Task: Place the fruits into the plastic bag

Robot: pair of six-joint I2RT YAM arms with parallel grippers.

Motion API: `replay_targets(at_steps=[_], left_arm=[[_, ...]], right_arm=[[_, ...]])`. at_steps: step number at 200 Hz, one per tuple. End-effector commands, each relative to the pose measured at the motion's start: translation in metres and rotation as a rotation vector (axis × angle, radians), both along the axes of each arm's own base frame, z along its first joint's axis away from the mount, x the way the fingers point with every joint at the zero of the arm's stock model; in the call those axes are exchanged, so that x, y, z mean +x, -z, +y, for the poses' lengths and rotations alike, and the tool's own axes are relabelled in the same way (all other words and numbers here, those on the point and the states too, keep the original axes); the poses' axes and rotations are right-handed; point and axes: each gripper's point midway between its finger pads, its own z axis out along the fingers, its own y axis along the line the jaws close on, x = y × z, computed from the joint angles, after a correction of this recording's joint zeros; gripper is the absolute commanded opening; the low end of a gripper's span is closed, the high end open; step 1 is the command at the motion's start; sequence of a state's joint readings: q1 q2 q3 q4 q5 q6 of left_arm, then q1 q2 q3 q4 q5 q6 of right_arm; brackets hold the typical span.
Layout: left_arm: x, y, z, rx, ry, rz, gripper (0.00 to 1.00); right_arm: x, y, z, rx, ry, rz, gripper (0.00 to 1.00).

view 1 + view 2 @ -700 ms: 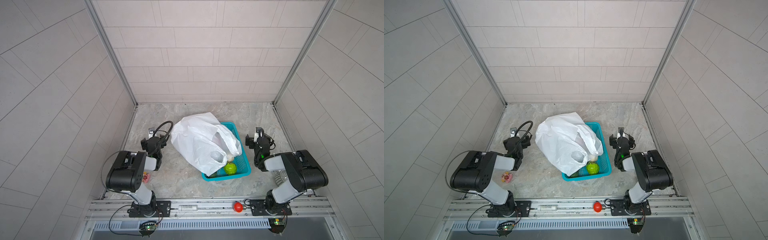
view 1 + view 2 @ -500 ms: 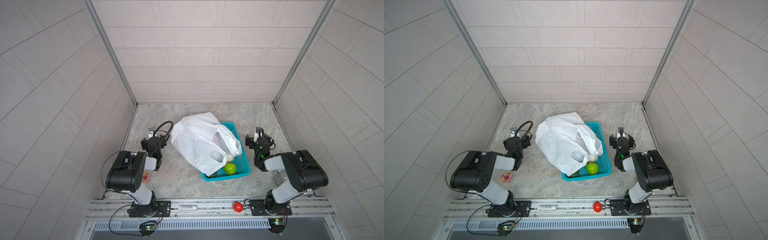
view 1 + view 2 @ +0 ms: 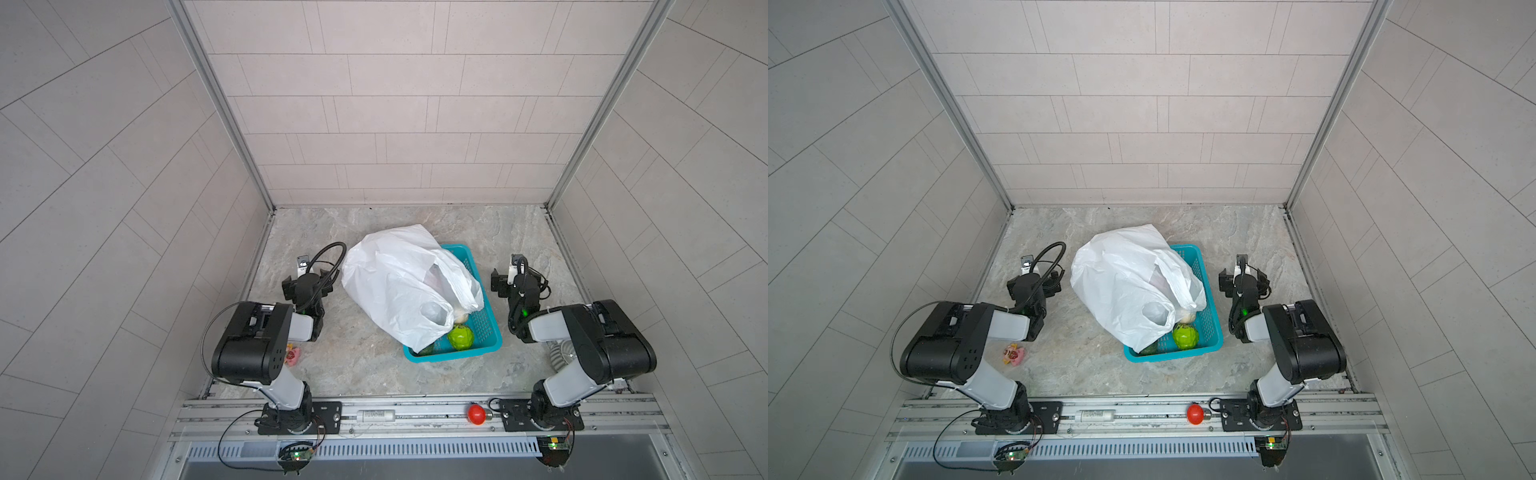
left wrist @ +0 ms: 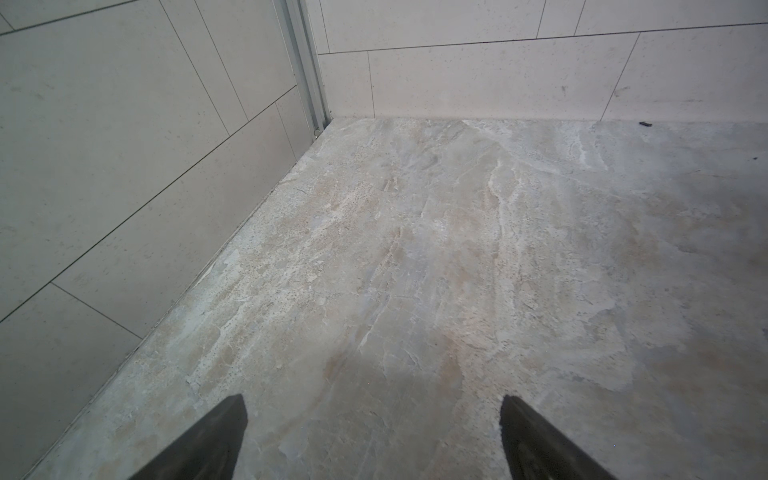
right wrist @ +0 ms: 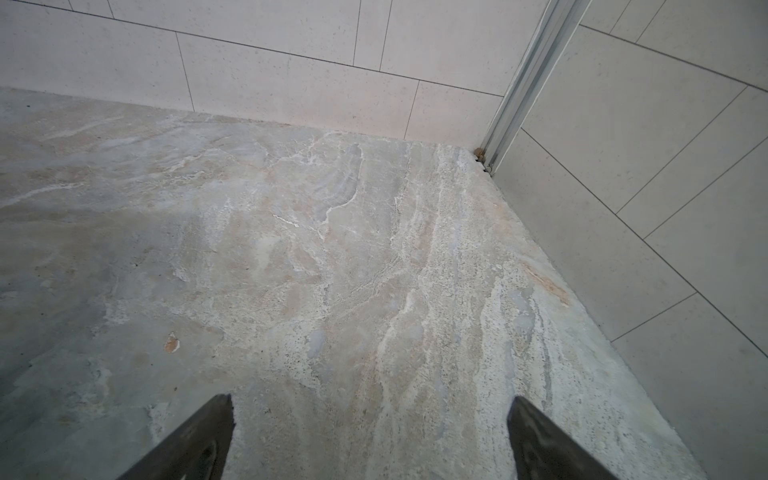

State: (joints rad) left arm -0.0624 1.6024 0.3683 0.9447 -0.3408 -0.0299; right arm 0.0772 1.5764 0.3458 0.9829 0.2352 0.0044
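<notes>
Plastic bag (image 3: 395, 282) drapes over basket (image 3: 465, 357)

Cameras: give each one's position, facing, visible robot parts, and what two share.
Both top views: high above front rail, looking down at plastic bag, teal basket, left arm, right arm.
Left wrist: on left arm, facing floor and back-left corner; open left gripper shows.
Right wrist: on right arm, facing back-right corner; open right gripper shows.
Shared: both wrist views see back wall.

Teal basket (image 3: 457, 355), pink trinket (image 3: 293, 356) leftward, red ball (image 3: 476, 414) on rail (image 3: 424, 416).
</notes>
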Motion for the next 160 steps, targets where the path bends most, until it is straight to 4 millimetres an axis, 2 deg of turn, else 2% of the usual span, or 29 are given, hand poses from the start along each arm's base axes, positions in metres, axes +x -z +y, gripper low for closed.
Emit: replay_targets(at_steps=[1, 123, 140, 149, 160], left_arm=[[0.005, -0.012, 0.0, -0.006, -0.008, -0.041, 1.0], [0.004, -0.013, -0.001, -0.007, -0.006, -0.036, 1.0], [0.013, -0.032, -0.001, 0.001, -0.012, 0.027, 1.0], [0.019, -0.046, 0.0, 0.008, -0.025, 0.093, 1.0], [0.021, -0.062, 0.01, -0.042, -0.13, 0.146, 1.0]], right_arm=[[0.004, -0.003, -0.002, 0.003, 0.005, -0.011, 0.99], [0.003, -0.002, -0.004, 0.045, -0.003, -0.004, 0.99], [0.003, -0.019, -0.012, 0.039, 0.043, 0.026, 0.99], [0.004, -0.039, -0.019, 0.023, 0.091, 0.039, 0.99], [0.004, -0.063, -0.024, 0.038, 0.131, 0.028, 0.99]])
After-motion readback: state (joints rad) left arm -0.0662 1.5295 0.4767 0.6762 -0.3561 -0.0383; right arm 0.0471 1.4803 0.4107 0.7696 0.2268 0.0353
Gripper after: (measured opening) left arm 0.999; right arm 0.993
